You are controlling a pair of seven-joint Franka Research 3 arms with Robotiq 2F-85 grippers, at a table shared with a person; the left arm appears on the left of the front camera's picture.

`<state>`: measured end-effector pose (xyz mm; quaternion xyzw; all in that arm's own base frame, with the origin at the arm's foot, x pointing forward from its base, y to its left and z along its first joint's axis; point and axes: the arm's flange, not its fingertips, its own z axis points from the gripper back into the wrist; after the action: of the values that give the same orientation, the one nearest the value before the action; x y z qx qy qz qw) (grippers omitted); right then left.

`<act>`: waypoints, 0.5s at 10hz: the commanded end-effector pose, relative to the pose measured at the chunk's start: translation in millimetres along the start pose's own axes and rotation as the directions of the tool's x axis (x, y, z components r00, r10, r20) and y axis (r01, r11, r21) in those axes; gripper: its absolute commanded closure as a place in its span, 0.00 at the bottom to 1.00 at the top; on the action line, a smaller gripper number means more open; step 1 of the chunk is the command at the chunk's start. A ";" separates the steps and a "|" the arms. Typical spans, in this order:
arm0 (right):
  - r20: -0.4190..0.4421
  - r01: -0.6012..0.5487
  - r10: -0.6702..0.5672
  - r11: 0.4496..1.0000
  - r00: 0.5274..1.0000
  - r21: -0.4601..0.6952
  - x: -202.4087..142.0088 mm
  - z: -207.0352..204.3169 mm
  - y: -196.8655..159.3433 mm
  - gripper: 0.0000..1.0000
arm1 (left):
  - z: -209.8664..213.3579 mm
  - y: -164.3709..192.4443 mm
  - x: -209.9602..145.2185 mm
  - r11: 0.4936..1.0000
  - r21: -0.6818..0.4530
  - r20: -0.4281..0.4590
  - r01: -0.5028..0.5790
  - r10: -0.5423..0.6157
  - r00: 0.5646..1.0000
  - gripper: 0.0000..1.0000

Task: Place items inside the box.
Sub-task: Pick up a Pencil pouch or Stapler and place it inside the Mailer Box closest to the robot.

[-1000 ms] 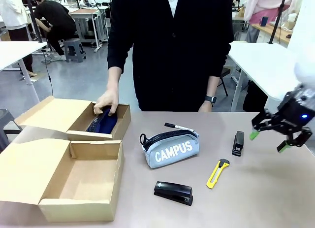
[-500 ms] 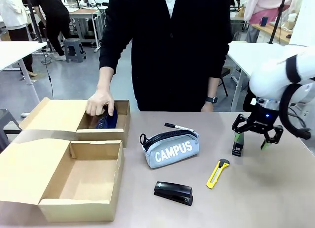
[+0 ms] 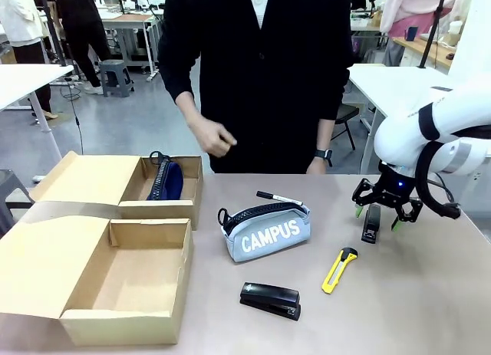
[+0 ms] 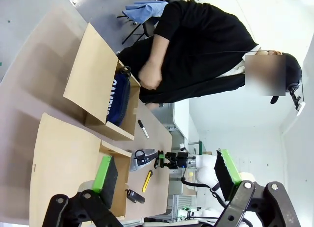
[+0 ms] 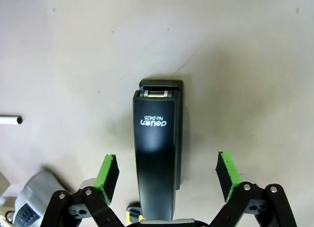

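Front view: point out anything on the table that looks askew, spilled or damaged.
Nothing is spilled or damaged. The one oddity is the navy pouch, which stands on its edge at the right end of the far box rather than lying flat. Everything else lies flat on the table.

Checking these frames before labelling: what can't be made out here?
Navy pouch: front view, the far box hides its lower part behind its wall.
Right-hand stapler: right wrist view, bottom edge cuts off its near end.
Marker pen: right wrist view, left edge cuts off all but one end.
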<state>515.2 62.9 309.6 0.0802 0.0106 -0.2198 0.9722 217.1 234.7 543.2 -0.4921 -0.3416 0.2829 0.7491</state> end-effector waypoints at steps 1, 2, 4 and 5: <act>0.034 0.025 -0.024 0.999 0.999 -0.029 1.0 -7.6 8.5 0.00 | -0.9 -1.9 -0.5 1.000 -0.020 0.006 0.020 -0.020 1.000 0.00; 0.038 0.021 -0.020 0.999 0.999 -0.030 0.3 -14.8 11.7 0.00 | -0.9 -1.9 -0.5 1.000 -0.020 0.006 0.020 -0.020 1.000 0.00; 0.040 0.021 -0.019 0.998 0.999 -0.057 -2.0 -22.2 15.8 0.00 | -0.9 -1.9 -0.5 1.000 -0.020 0.006 0.020 -0.020 1.000 0.00; 0.051 0.026 -0.023 0.997 0.998 -0.067 -2.6 -22.2 15.2 0.00 | -0.9 -1.9 -0.5 1.000 -0.020 0.006 0.020 -0.020 1.000 0.00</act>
<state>516.6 77.0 292.2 0.0647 0.0083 -0.2177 0.9738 217.0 234.8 543.2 -0.4922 -0.3417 0.2828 0.7490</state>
